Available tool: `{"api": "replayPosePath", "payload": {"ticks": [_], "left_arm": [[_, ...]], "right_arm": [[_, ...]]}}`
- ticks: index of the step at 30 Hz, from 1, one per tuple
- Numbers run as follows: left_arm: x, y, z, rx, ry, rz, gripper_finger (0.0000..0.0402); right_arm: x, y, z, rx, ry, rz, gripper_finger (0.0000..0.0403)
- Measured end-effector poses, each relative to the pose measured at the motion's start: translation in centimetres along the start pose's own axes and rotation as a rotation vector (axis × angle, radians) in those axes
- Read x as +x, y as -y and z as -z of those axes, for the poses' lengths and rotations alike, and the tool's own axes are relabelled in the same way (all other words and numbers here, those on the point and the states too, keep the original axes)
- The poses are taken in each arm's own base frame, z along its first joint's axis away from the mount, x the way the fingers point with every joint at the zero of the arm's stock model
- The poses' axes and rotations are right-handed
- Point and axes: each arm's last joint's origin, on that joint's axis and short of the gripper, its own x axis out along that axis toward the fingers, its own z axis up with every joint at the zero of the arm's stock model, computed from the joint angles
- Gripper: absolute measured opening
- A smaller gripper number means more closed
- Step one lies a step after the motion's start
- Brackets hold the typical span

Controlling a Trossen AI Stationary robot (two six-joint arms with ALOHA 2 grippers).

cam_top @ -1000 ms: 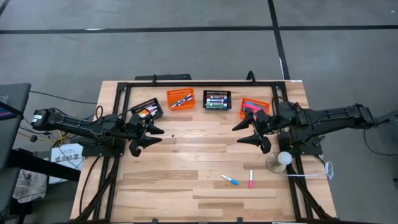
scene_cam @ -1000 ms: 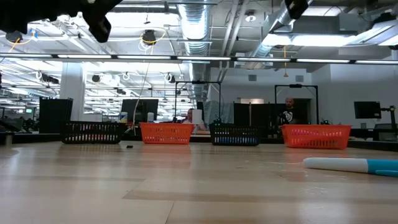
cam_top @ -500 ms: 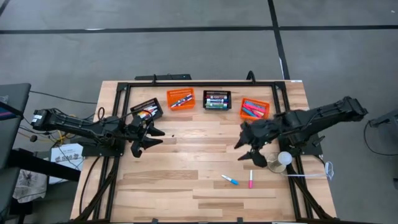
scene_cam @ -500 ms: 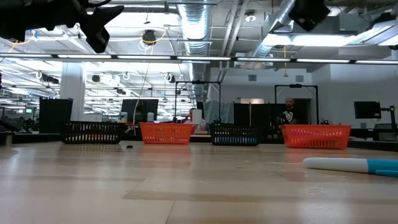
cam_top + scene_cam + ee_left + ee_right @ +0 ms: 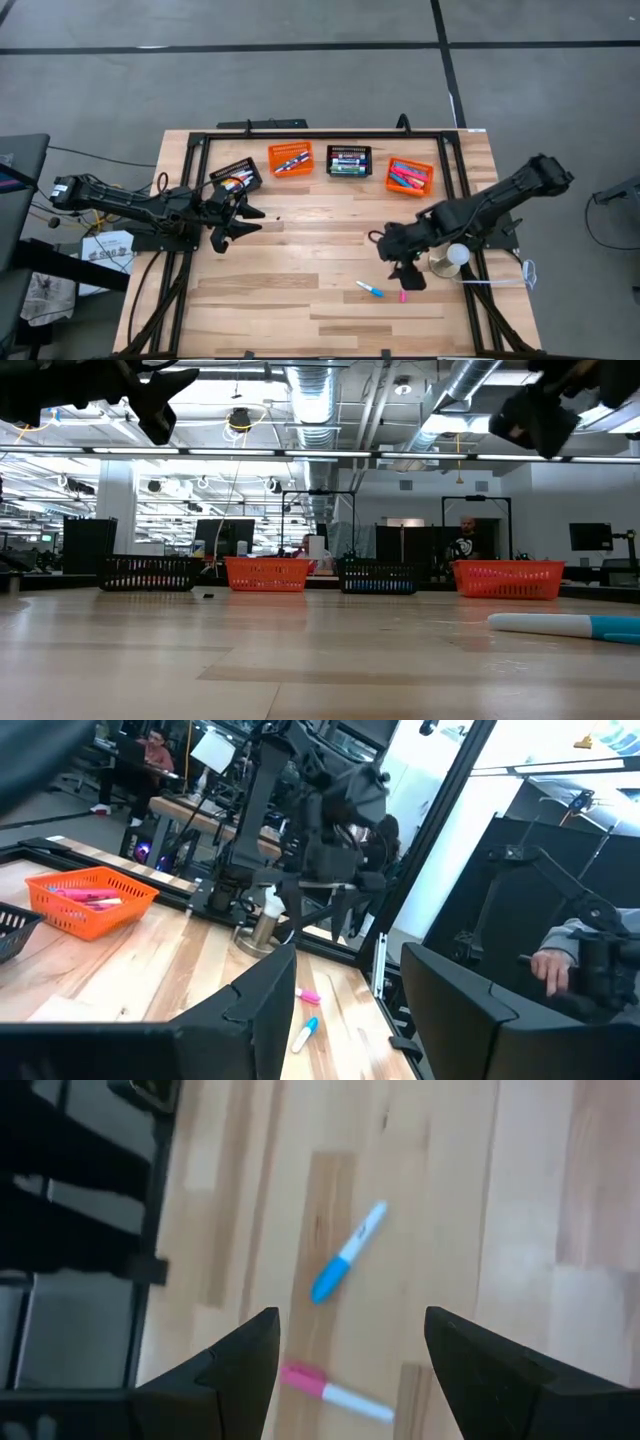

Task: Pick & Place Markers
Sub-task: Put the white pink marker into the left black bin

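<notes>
Right tool above two loose markers.
Fingers spread wide, empty; pink marker and blue marker lie directly beneath; left tool part open, empty.

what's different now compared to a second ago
The right tool swung away from the far orange basket toward the table's near side and now hovers open over the pink marker, beside the blue marker. Nothing grasped. Left tool, markers and baskets stayed put.
</notes>
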Motion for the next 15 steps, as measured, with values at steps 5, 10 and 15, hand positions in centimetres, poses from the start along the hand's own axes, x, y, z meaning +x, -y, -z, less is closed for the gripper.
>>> {"api": "replayPosePath", "payload": {"ticks": [5, 10, 15], "left_arm": [[0.0, 0.0, 0.0, 0.000, 0.000, 0.000, 0.0181], [0.0, 0.0, 0.0, 0.000, 0.000, 0.000, 0.0181], [0.0, 0.0, 0.0, 0.000, 0.000, 0.000, 0.0181]], "right_arm": [[1.2, -0.4, 0.8, -0.025, -0.110, 0.013, 0.0240], [2.1, -0.8, 2.1, -0.167, -0.265, 0.027, 0.0240], [3.1, -0.9, 3.0, -0.346, -0.400, 0.019, 0.0240]]}}
